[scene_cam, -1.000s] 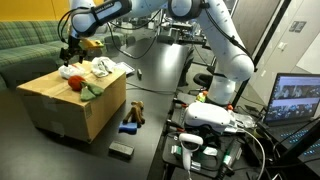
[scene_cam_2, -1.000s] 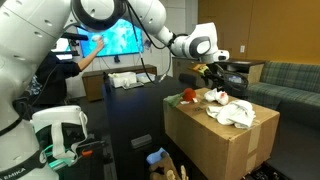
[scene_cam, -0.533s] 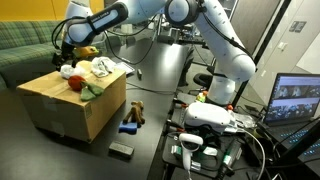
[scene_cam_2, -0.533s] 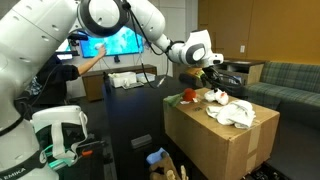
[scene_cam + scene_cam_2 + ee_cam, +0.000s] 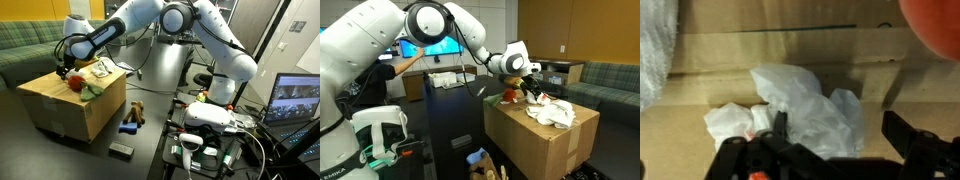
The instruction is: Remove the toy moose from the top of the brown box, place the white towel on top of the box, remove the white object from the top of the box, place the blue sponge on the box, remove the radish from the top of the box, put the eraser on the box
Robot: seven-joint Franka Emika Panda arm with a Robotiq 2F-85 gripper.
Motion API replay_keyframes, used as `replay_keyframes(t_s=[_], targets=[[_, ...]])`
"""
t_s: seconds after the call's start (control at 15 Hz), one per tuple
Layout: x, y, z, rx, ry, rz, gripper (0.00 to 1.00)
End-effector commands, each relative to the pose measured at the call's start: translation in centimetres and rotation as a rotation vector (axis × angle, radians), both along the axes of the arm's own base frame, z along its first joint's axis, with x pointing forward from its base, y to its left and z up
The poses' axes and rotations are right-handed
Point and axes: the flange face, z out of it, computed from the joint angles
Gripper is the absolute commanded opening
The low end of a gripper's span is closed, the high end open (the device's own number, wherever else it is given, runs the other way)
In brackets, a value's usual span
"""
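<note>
Descending since a second ago, the arm now hovers low over the crumpled white object (image 5: 800, 110), which lies on top of the brown cardboard box (image 5: 760, 50). Its bulk sits between the spread-open fingers (image 5: 912, 138), nearer one than the other and touching neither. The sound move is to drop straight down and pinch the raised middle folds, staying clear of the white cloth towel (image 5: 655, 50) and the round red radish (image 5: 935, 25) on either side.

The Franka arm (image 5: 225, 45) is built of glossy white, rounded shells joined by dark grey rings. Its Robotiq gripper (image 5: 840, 140) is black, with angular linked fingers (image 5: 908, 135). Behind the jaws a small orange mark (image 5: 758, 176) shows on the crumpled white object.
</note>
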Motion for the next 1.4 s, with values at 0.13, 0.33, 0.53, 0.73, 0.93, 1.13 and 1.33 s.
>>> replay_keyframes(t_s=[0.13, 0.33, 0.53, 0.73, 0.93, 1.13, 1.33], targets=[[0.5, -0.2, 1.1, -0.043, -0.017, -0.012, 0.53], [0.4, -0.4, 1.2, -0.056, -0.019, -0.008, 0.3], [0.2, -0.6, 0.9, -0.071, -0.011, -0.007, 0.09], [-0.1, -0.9, 2.2, -0.071, -0.027, -0.015, 0.02], [-1.1, -1.3, 5.3, -0.068, -0.071, -0.031, 0.04], [-2.8, -2.6, 9.4, -0.075, -0.116, -0.066, 0.05], [-6.0, -4.4, 12.8, -0.103, -0.093, -0.091, 0.05]])
